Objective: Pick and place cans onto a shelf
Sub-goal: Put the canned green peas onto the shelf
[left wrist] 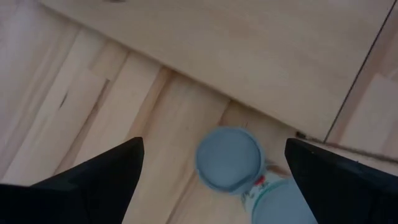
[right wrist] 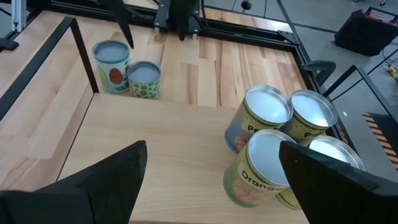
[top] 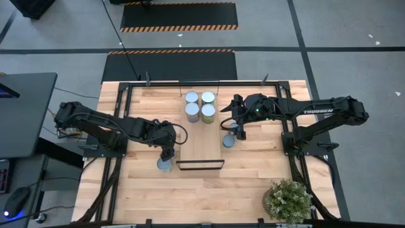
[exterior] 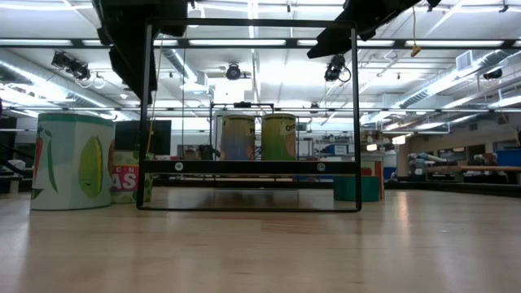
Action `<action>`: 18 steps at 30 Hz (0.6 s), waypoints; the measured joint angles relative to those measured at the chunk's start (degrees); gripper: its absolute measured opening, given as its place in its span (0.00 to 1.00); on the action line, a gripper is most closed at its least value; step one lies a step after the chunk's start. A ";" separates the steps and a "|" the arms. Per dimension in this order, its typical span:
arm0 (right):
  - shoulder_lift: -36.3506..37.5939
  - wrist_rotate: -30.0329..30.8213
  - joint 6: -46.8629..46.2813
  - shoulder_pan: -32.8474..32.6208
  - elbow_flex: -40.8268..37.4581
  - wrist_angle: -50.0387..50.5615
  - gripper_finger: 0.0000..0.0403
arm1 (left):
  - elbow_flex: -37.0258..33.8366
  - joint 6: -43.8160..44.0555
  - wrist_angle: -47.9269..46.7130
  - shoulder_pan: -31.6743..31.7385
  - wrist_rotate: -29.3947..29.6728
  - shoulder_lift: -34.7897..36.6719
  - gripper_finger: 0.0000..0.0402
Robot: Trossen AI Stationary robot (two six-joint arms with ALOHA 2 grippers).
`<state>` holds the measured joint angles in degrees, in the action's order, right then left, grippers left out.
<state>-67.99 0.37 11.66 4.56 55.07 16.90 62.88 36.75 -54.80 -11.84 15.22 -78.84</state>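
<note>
Two cans (left wrist: pixel 230 158) seen directly below left gripper (left wrist: pixel 214 171), on tabletop just beside shelf (left wrist: pixel 249 56) edge. Fingers spread wide, nothing held. Cans judged rigid, smooth-walled, slippery, likely light; grasp advised across mid-wall. Right gripper (right wrist: pixel 211 180) open, empty, at shelf's right edge.

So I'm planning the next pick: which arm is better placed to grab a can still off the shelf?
Probably left: the left gripper hangs open directly over a can beside the shelf. The right gripper, also open, hovers at the board's right edge.
</note>
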 joint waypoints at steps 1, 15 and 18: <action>0.00 -0.01 0.00 0.00 0.00 0.06 0.93 | -1.03 -0.02 1.45 0.01 -0.24 -0.07 0.98; 0.00 -0.03 -0.33 0.00 0.00 -0.19 0.93 | -13.14 0.40 15.22 2.78 -10.15 0.52 0.98; 0.00 -0.03 -0.20 0.00 0.00 -0.46 0.93 | -13.17 1.06 15.35 2.61 -10.24 -0.47 0.98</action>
<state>-67.99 0.34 11.46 4.56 55.07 16.44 49.71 37.81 -39.46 -9.23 4.98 -79.32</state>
